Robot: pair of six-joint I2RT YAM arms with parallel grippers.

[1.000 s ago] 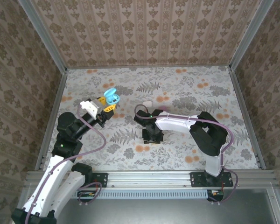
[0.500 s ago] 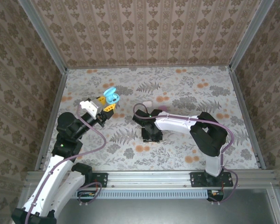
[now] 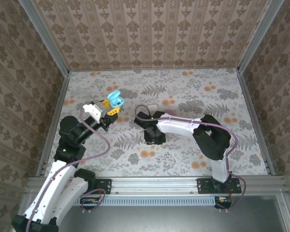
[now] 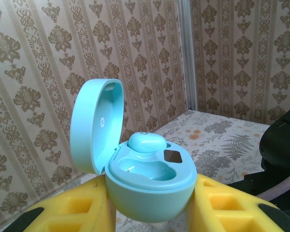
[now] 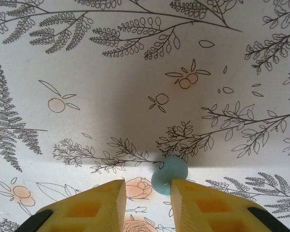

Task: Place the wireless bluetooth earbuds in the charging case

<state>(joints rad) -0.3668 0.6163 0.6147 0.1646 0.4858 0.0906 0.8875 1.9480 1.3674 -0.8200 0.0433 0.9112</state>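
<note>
Edging left, right pincer has narrowed — teal earbud beside it.

Left pincer gripping teal case (lid open), right pincer low over floral table

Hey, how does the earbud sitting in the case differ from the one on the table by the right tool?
The seated earbud sits in a socket of the open charging case, held by the left tool; the loose earbud lies bare on the table. The seated earbud shows only its top; the loose earbud shows nearly whole, at the tips of the right tool, not clamped. Both are small, glossy, pale teal.
</note>
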